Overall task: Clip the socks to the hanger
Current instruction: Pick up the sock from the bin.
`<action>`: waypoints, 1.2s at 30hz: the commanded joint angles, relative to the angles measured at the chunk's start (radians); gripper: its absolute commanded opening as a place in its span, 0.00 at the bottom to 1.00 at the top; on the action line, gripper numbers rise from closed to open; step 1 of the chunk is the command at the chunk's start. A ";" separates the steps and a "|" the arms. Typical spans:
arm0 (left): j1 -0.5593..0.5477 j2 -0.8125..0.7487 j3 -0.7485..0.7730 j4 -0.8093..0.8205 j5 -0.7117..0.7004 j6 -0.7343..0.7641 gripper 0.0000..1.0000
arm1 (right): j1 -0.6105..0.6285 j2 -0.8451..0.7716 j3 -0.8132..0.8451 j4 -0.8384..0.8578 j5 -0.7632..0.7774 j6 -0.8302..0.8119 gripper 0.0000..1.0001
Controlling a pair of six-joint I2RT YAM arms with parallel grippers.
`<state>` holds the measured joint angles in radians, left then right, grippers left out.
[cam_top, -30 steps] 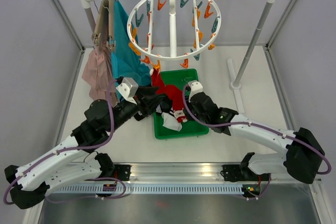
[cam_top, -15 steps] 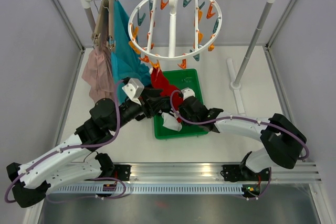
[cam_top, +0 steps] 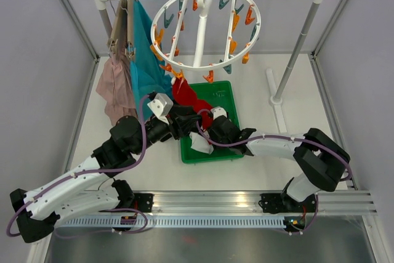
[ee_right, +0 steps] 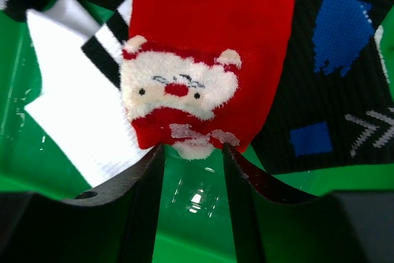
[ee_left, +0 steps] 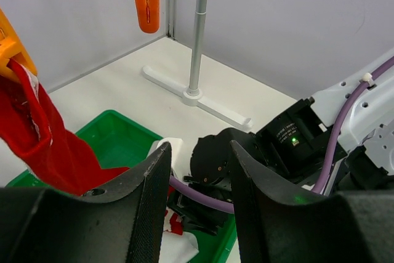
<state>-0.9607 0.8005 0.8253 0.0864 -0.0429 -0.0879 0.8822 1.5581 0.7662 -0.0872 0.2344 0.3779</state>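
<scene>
The white ring hanger [cam_top: 198, 35] with orange and teal clips hangs from the rail. A red sock [cam_top: 183, 95] [ee_left: 55, 152] dangles from one of its orange clips over the green tray [cam_top: 229, 93]. In the tray lie a red sock with a Santa face [ee_right: 191, 60], a black sock with blue marks [ee_right: 332, 60] and a white sock [cam_top: 200, 143]. My right gripper [cam_top: 209, 124] [ee_right: 192, 149] is open low in the tray, its tips just at the Santa sock's end. My left gripper [cam_top: 184, 118] [ee_left: 200, 149] is open and empty, beside the hanging red sock.
A teal cloth [cam_top: 144, 60] and a pink garment [cam_top: 114, 87] hang at the rail's left end. The rail's right post stands on a foot [cam_top: 277, 100] beside the tray. The two wrists are close together near the tray's middle.
My right gripper moved down into the tray and opened its jaws. My left arm crept forward and right. The ring hanger swung slightly.
</scene>
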 commanded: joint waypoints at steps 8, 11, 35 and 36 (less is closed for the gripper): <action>-0.003 -0.003 -0.014 0.052 -0.006 0.025 0.49 | 0.006 0.046 -0.008 0.066 0.025 0.019 0.23; -0.004 -0.003 -0.012 0.049 -0.009 0.027 0.48 | 0.006 0.020 -0.007 0.052 0.031 0.021 0.11; -0.029 0.126 -0.106 0.203 -0.020 0.066 0.53 | 0.006 -0.443 0.235 -0.359 0.052 -0.034 0.01; -0.032 0.128 -0.110 0.211 -0.023 0.074 0.57 | 0.006 -0.444 0.249 -0.371 0.049 -0.040 0.01</action>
<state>-0.9802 0.9192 0.7277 0.2142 -0.0509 -0.0654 0.8822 1.1488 0.9337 -0.3901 0.2680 0.3634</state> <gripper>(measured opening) 0.541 0.011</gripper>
